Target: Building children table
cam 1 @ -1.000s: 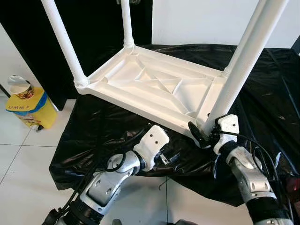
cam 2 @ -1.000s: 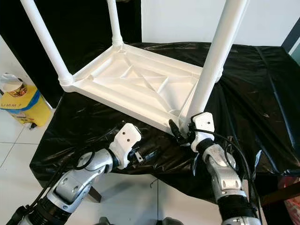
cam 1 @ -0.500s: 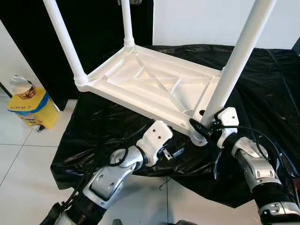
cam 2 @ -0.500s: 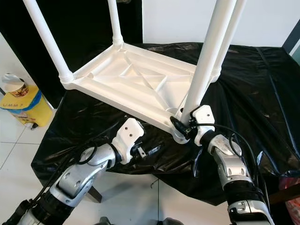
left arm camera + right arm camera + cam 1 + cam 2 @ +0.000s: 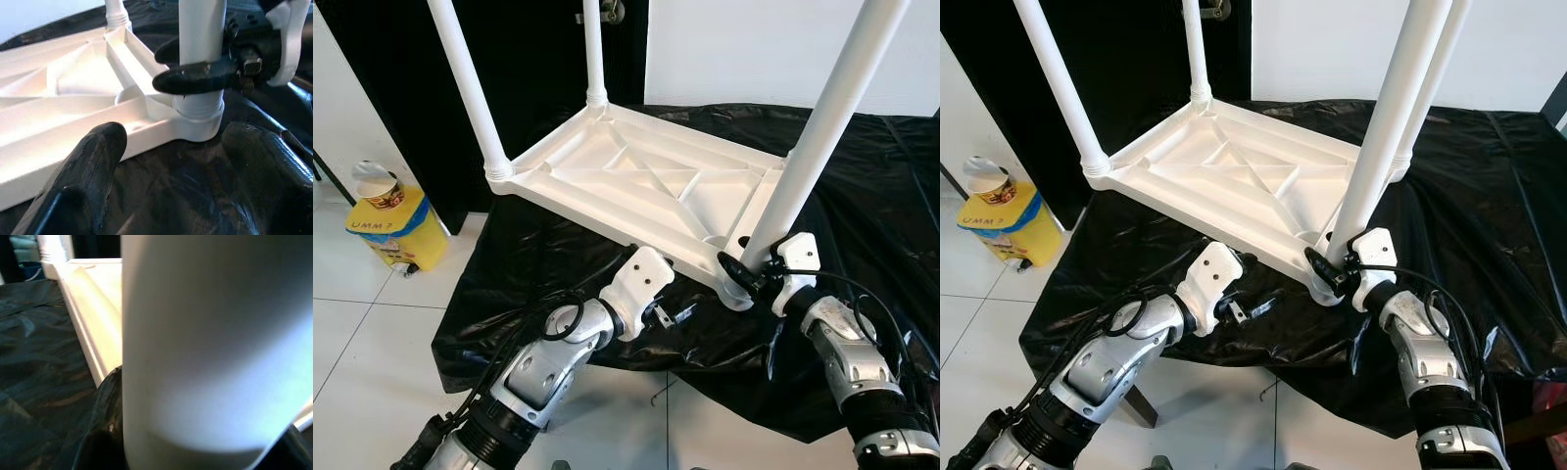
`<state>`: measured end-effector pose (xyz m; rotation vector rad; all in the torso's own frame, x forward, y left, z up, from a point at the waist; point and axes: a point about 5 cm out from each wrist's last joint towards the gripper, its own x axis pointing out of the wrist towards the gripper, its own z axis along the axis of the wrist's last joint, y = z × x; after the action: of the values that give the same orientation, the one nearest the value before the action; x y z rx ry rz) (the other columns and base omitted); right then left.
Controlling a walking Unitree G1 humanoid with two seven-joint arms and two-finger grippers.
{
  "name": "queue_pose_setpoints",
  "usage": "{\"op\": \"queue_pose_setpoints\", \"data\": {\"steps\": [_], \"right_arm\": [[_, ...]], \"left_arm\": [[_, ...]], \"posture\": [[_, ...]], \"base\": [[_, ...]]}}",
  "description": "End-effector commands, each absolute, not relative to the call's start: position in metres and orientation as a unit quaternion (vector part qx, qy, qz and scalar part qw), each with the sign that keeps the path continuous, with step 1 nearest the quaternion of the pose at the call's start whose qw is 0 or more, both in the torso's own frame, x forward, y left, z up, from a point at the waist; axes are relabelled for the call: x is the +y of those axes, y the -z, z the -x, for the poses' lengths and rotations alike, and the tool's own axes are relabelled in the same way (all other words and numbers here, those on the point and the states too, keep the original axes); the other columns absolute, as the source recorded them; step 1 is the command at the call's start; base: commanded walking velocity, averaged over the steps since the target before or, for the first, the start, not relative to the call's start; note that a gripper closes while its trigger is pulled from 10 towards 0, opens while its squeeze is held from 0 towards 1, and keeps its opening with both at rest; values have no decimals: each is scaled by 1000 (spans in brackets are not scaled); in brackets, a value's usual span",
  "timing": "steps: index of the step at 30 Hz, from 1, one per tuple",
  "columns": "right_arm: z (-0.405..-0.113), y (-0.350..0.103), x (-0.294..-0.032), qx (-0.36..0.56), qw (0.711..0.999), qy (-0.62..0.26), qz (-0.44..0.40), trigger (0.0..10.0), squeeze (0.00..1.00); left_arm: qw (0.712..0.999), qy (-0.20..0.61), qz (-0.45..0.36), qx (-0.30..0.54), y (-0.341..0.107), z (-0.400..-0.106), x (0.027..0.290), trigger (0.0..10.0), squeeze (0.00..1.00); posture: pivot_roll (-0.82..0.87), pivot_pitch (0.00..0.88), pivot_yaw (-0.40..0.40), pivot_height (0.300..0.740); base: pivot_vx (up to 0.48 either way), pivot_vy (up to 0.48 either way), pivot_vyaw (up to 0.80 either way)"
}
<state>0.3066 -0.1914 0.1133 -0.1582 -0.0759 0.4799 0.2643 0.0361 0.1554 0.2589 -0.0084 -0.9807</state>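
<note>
**Four legs up, the near right one in my grip**

Four white legs stand up from the upturned children's table top (image 5: 646, 186), which lies ribbed underside up on the black plastic sheet (image 5: 538, 255) across the middle of the frame. The last one, the near right leg (image 5: 803, 166), right of centre, rises toward the upper right corner, and my right gripper (image 5: 741, 271) is clamped around it just above its threaded collar, where it meets the corner socket (image 5: 736, 294). In the left wrist view I can see one black finger (image 5: 195, 78) wrapped across the front of the tube.

My left gripper (image 5: 674, 315) hovers low, just in front of the table's near edge at lower centre. Its fingers are spread apart and hold nothing, close to the plastic sheet.

I judge the step in hand to be seating this leg firmly. To do it well I should keep the tube square to the socket and let the thread run down evenly, since a tilted leg would likely bind. The grip should stay low near the collar, where a twist carries best. The table top is light and the sheet looks slippery, so I would press my free left gripper on the near rim to stop the whole piece turning with the leg

In the left part of the frame a yellow tub (image 5: 396, 227) stands on the tiled floor (image 5: 362, 333), well apart from the work
</note>
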Motion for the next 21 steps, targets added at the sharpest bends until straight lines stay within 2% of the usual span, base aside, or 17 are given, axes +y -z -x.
{"op": "queue_pose_setpoints", "data": {"steps": [1,7,15,21], "right_arm": [[-298,-88,-190,18,970,-225,85,10000,0],[-297,-86,-190,13,981,-179,75,10000,0],[-293,-78,-185,23,998,-38,43,10000,0],[-293,-77,-183,26,999,-22,36,10000,0]], "left_arm": [[843,521,-132,1,-153,-260,32,10000,0],[842,523,-132,0,-153,-260,30,10000,0],[839,527,-132,2,-149,-257,27,10000,0],[839,528,-131,2,-149,-257,26,10000,0]], "posture": [[5,0,-34,740],[1,0,-36,740],[-1,0,-49,740],[-1,0,-51,740]], "base": [[0,0,0],[0,0,0],[0,0,0],[0,0,0]]}}
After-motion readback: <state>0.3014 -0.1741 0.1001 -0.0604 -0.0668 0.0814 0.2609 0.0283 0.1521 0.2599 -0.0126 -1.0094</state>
